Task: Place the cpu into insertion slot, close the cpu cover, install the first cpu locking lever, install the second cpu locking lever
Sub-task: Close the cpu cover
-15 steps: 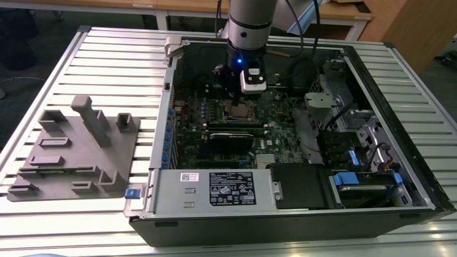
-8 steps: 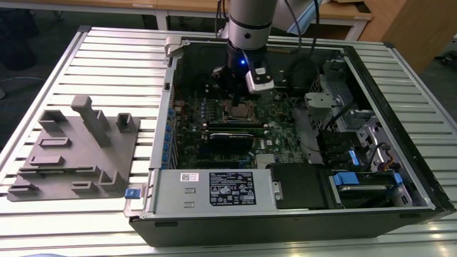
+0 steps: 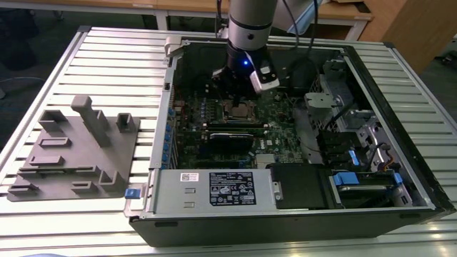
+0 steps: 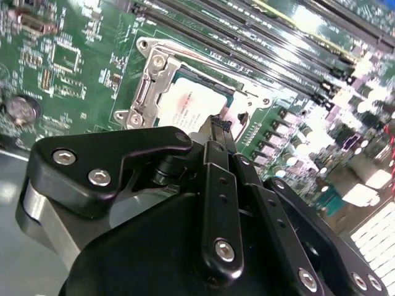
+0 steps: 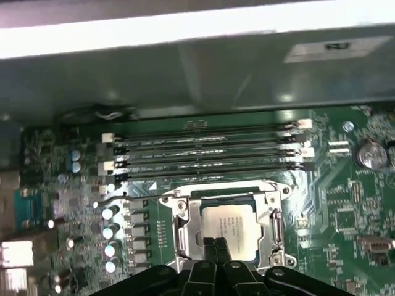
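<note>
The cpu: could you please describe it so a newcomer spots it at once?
Inside the open computer case lies a green motherboard. Beside its long black slots sits the metal cpu cover; the cpu is the silver square within, the only such plate.

cpu [image 5: 231, 227]: silver-tan, seated in insertion slot [image 3: 241, 112] | cpu cover [image 5: 182, 229]: down, framing it

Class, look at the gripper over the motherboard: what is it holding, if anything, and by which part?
Nothing, as far as shows. The gripper has its fingertips shut together with nothing between them, over the cpu, which lies framed by the cpu cover.
</note>
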Robot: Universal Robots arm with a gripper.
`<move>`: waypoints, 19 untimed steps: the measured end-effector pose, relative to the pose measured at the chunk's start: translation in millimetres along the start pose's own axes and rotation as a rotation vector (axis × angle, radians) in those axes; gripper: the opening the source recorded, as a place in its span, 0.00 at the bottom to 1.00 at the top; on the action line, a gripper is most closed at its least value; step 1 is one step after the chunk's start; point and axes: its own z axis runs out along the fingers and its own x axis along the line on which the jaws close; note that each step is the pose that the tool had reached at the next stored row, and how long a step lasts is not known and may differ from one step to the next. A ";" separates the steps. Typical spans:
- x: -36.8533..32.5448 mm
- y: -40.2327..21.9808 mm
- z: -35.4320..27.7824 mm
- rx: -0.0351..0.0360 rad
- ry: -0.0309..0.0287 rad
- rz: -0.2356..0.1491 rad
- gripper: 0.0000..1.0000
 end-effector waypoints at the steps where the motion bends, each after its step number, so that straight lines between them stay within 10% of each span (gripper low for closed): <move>1: 0.0 0.0 0.1 0.0002 0.0005 -0.019 0.11; 6: 0.1 0.0 0.6 0.0028 0.0023 -0.092 0.11; 19: 1.1 -0.1 1.1 0.0160 0.0021 -0.095 0.11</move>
